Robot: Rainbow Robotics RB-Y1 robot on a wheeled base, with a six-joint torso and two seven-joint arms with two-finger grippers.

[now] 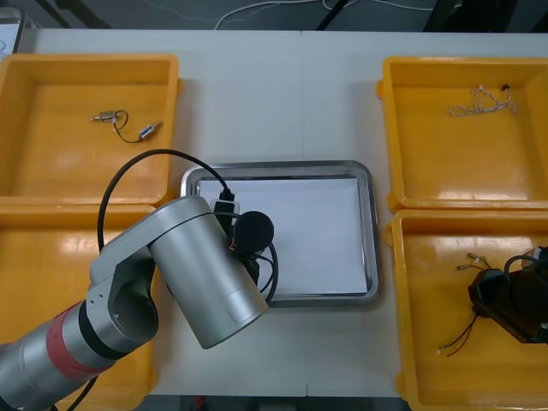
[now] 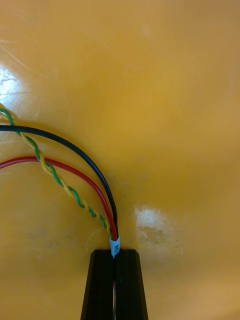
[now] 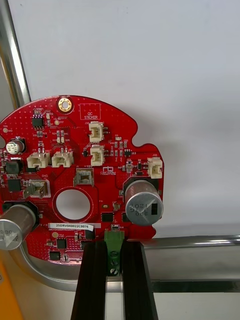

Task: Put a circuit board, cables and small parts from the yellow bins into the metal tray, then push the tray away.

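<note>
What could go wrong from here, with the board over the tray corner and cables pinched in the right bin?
1. The left claw holds the circuit board only by its small green connector; it may pivot, or land tilted on the metal tray rim it overlaps.
2. The right claw pinches the cables at the white label; loose lengths trail over the yellow bin floor and might slip out or snag when lifted.
</note>
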